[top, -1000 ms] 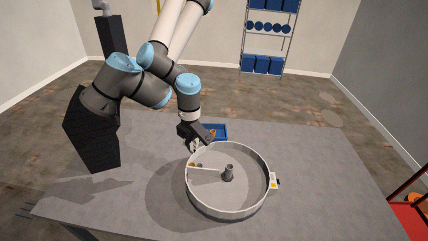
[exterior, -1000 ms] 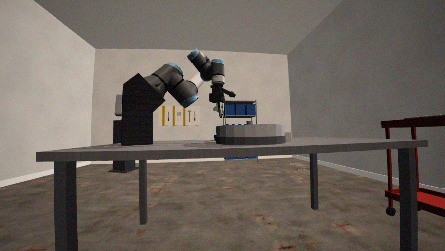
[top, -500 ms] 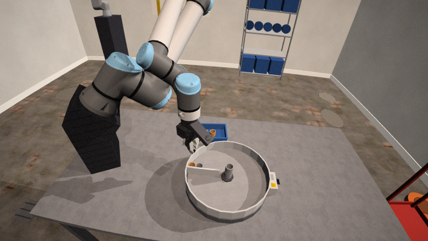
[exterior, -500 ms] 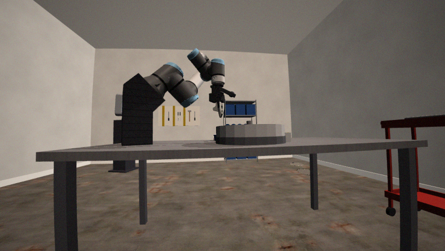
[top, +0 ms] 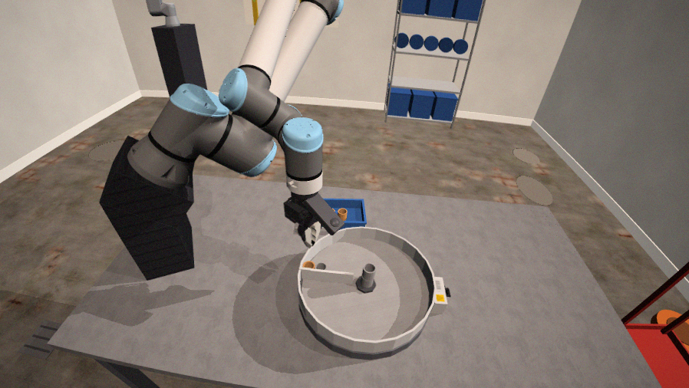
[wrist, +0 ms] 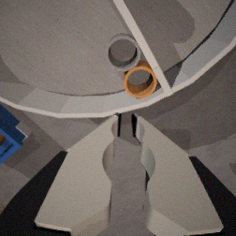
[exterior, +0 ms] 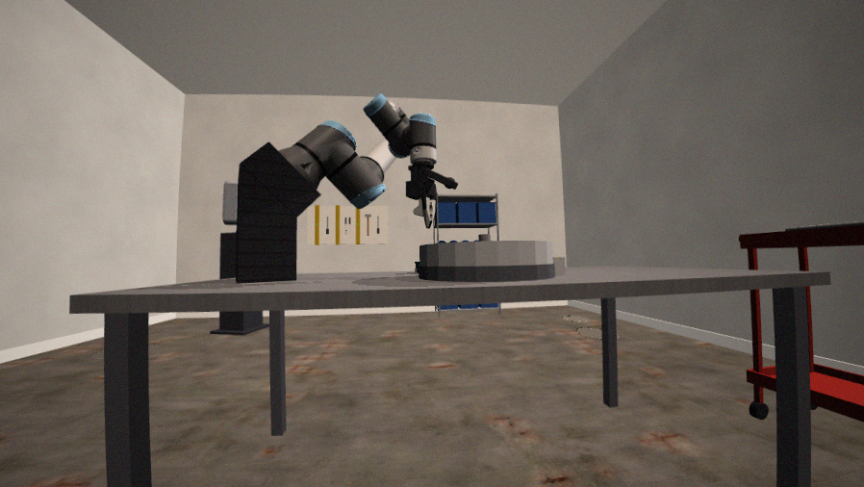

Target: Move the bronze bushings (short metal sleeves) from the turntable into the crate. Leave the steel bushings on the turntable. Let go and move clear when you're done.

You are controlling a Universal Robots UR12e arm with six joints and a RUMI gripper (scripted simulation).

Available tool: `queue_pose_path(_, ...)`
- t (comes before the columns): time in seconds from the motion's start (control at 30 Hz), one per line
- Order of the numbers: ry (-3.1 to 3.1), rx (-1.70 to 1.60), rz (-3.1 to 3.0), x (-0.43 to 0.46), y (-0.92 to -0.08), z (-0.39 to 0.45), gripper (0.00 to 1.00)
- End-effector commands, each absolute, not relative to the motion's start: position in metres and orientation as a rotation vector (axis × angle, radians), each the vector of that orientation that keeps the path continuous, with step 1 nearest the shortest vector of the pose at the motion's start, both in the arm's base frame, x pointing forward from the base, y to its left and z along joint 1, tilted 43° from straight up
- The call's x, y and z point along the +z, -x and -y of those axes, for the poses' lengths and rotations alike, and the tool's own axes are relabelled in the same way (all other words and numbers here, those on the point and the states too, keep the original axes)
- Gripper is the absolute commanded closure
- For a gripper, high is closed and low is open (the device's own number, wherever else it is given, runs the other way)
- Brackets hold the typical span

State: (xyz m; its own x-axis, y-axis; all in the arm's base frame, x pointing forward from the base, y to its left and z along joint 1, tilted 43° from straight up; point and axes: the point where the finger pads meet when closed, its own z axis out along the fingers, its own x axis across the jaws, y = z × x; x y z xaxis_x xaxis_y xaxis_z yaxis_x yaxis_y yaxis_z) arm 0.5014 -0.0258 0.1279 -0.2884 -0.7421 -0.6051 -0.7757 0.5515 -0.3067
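Two-jaw black gripper with pale fingers [top: 312, 235] [exterior: 428, 213], nearly closed, grips nothing above the rim of the round grey turntable [top: 366, 345] [exterior: 486, 260] [wrist: 61, 114]. Inside, an orange-bronze ring-shaped bushing [top: 308, 264] [wrist: 127, 84] and a grey steel bushing [top: 321, 265] [wrist: 111, 55] stand beside the white divider [top: 328, 274] [wrist: 146, 49]. Beyond, the blue crate [top: 364, 214] [wrist: 14, 139] contains bronze.

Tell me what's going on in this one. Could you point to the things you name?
The arm's fingers [top: 312, 235] [exterior: 427, 217] are shut on nothing, above the turntable's rim [top: 370, 343] [exterior: 483, 254] [wrist: 70, 113]. Inside, a bronze bushing [top: 308, 264] [wrist: 140, 81] and a steel one [top: 321, 265] [wrist: 123, 52] stand beside a divider [top: 328, 274] [wrist: 145, 49]. At least one bronze bushing [top: 342, 213] is in the blue crate [top: 364, 212] [wrist: 16, 126].
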Motion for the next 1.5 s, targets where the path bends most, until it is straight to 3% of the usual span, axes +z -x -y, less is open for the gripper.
queue_pose_path(0.0,1.217,0.059,-2.064,0.126,-0.504,0.025,0.95)
queue_pose_path(1.47,1.218,0.059,-2.064,0.112,-0.514,0.018,0.95)
